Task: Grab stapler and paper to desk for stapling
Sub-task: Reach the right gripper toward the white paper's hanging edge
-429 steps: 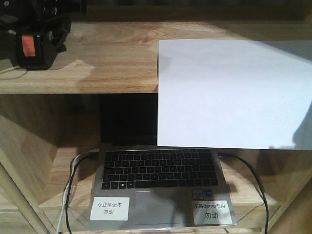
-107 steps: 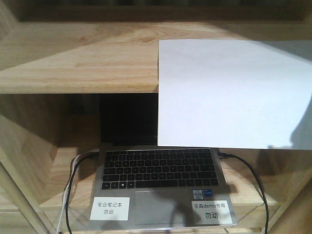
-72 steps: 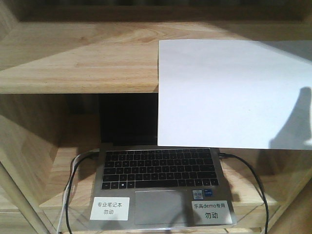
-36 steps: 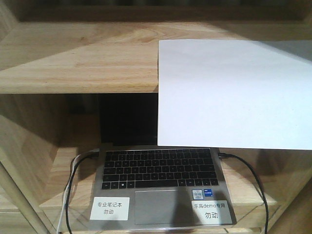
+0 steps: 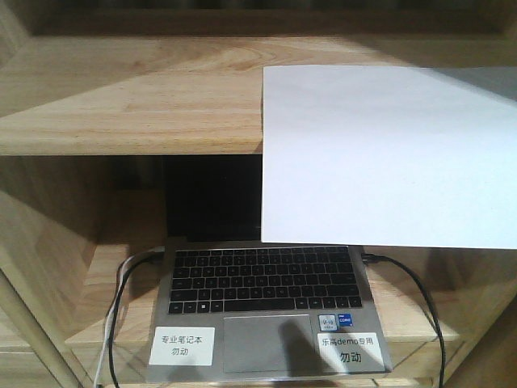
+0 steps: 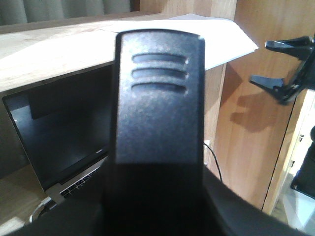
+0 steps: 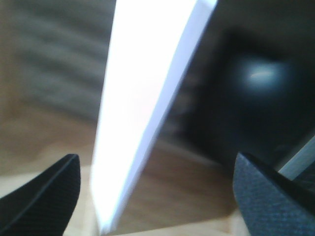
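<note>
The black stapler (image 6: 160, 108) fills the middle of the left wrist view, its ridged end up, with my left gripper (image 6: 157, 211) shut on its lower part; the fingers are dark and hard to make out. The white paper (image 5: 388, 153) lies on the upper shelf and overhangs the front edge above the laptop. In the right wrist view the paper (image 7: 142, 98) shows edge-on between the fingers of my open right gripper (image 7: 157, 172), touching neither. The left wrist view also shows the right gripper (image 6: 283, 69) open, just right of the paper (image 6: 221, 39). The desk is out of view.
The pale wood shelf unit (image 5: 129, 97) has an open laptop (image 5: 271, 299) on its lower level, with two white labels (image 5: 182, 346) and black cables (image 5: 408, 283) at both sides. A wooden side panel (image 6: 256, 137) stands right of the laptop.
The stapler and left gripper, seen on the shelf's left 6 s ago, are gone from the front view. The dark shadow on the paper's right edge has vanished.
</note>
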Controlling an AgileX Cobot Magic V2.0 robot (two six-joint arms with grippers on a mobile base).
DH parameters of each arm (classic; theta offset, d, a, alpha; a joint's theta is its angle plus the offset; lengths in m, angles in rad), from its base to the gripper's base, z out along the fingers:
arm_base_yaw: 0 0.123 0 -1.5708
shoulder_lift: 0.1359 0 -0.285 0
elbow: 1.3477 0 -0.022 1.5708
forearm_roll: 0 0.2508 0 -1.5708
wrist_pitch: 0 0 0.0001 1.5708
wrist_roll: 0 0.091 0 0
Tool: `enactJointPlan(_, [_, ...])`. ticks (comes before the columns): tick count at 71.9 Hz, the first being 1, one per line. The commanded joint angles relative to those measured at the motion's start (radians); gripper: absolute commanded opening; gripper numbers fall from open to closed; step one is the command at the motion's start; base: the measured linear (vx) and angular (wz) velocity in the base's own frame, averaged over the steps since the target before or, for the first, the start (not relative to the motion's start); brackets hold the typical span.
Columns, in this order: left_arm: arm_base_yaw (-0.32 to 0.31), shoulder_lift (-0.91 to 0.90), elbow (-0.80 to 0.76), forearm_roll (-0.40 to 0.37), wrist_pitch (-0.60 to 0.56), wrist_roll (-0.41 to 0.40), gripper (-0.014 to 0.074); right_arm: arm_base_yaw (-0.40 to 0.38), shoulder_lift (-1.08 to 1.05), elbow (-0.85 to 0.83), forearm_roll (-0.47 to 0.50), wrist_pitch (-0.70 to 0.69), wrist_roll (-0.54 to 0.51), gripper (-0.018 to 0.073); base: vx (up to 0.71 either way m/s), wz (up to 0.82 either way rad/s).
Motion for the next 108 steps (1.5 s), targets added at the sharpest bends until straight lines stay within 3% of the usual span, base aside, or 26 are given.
enactJointPlan(1, [-0.006, 0.017, -0.027, -0.010, -0.116, -0.005, -0.0007, 0.003, 0.007, 0.043, -0.006, -0.244, 0.002, 0.0592, 0.00, 0.00])
enactJointPlan(16, [-0.006, 0.017, -0.027, -0.010, -0.116, -0.005, -0.0007, -0.002, 0.110, 0.136, -0.001, -0.485, -0.019, 0.0592, 0.00, 0.00])
enactJointPlan(29, [-0.006, 0.017, -0.027, -0.010, -0.116, -0.005, -0.0007, -0.077, 0.243, 0.147, 0.041, -0.705, -0.118, 0.0592, 0.00, 0.00])
enactJointPlan(39, [-0.006, 0.017, -0.027, -0.010, -0.116, -0.005, -0.0007, -0.125, 0.360, 0.147, 0.048, -0.848, -0.104, 0.0592, 0.00, 0.00])
enactJointPlan(54, [-0.006, 0.017, -0.027, -0.010, -0.116, -0.005, -0.0007, -0.125, 0.540, 0.147, 0.038, -1.053, -0.044, 0.0592, 0.00, 0.00])
enactJointPlan(67, [-0.006, 0.017, -0.027, -0.010, -0.116, -0.005, -0.0007, -0.125, 0.682, 0.147, -0.011, -1.169, 0.022, 0.0592, 0.00, 0.00])
enactJointPlan(92, [-0.006, 0.017, -0.027, -0.010, -0.116, -0.005, -0.0007, -0.125, 0.873, 0.142, -0.042, -1.400, 0.038, 0.0592, 0.00, 0.00])
enactJointPlan(108, [-0.006, 0.017, -0.027, -0.010, -0.116, -0.005, -0.0007, -0.125, 0.896, 0.086, -0.074, -1.404, 0.041, 0.0592, 0.00, 0.00])
